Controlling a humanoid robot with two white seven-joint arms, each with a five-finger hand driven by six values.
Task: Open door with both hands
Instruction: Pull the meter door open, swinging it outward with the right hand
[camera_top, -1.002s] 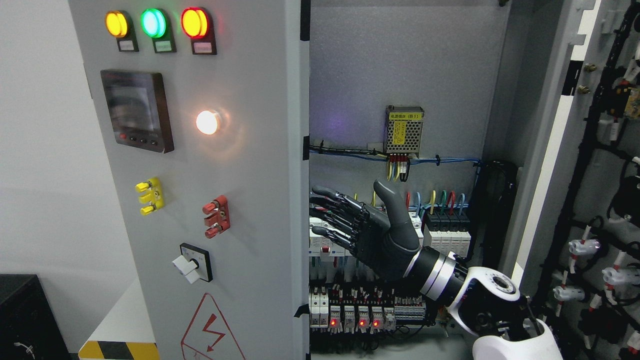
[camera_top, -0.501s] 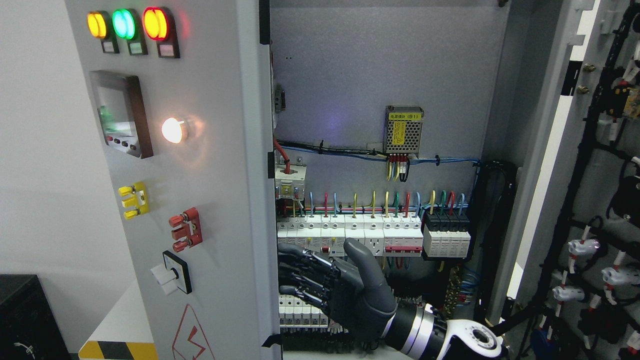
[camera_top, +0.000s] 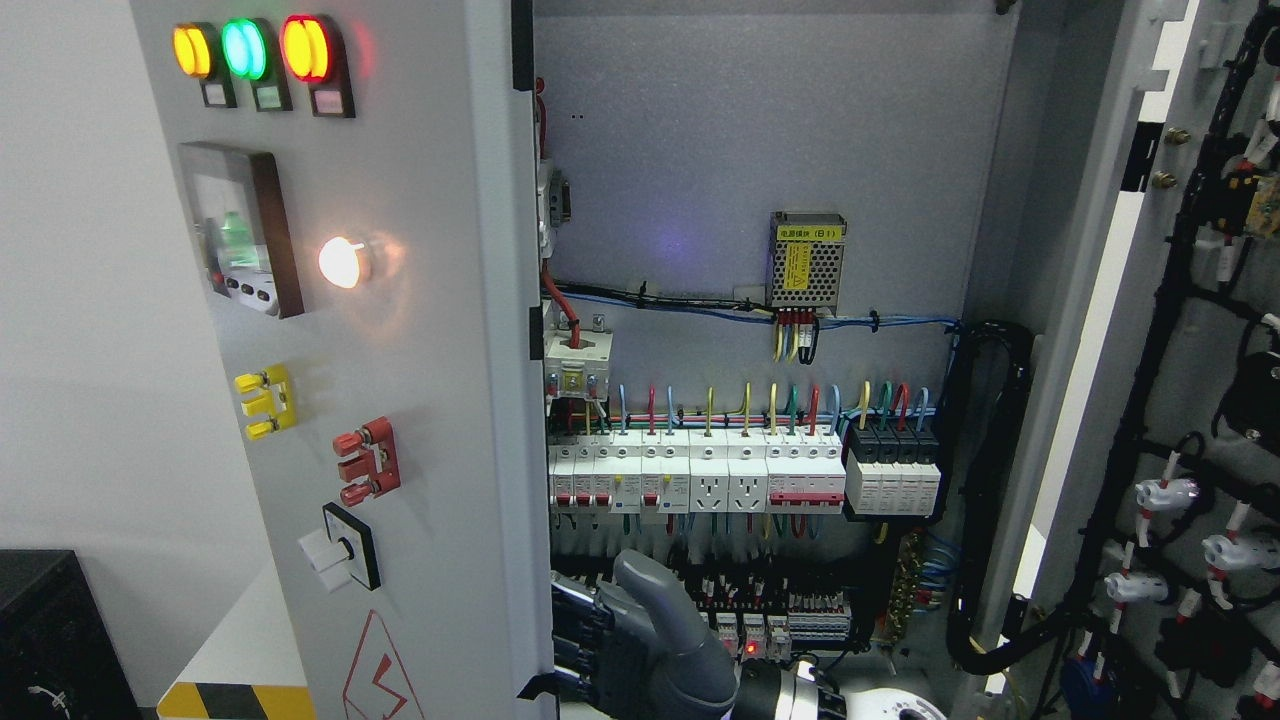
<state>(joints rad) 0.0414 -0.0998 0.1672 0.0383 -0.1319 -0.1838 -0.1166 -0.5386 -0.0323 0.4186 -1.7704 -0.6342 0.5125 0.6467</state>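
You are looking into an open electrical cabinet (camera_top: 760, 150), its grey back panel filling the middle of the head view. The left door (camera_top: 420, 400) stands swung outward at the picture's left, its outer face turned toward you and its inner edge running top to bottom just left of the middle; the right door (camera_top: 1200, 400) hangs wide open at the far right, showing its inside face strung with black cable looms and white connectors. On the left door you can see a small display panel (camera_top: 245, 230), three indicator lamps (camera_top: 250, 48) in amber, green and red along the top, a lit white lamp (camera_top: 343, 262), a yellow terminal block (camera_top: 262, 402), a red terminal block (camera_top: 366, 462), a rotary switch (camera_top: 342, 548) and a red lightning warning triangle at the bottom. Inside the cabinet a row of breakers (camera_top: 740, 475) runs across the middle, with a perforated power supply (camera_top: 808, 250) bearing a yellow label above it. The right robot hand (camera_top: 640, 655) shows at the bottom edge, just right of the left door's lower inner edge, thumb raised and dark fingers (camera_top: 578, 625) stretched toward that edge; it holds nothing, though you cannot tell whether the fingertips touch the door. The left robot hand does not show.
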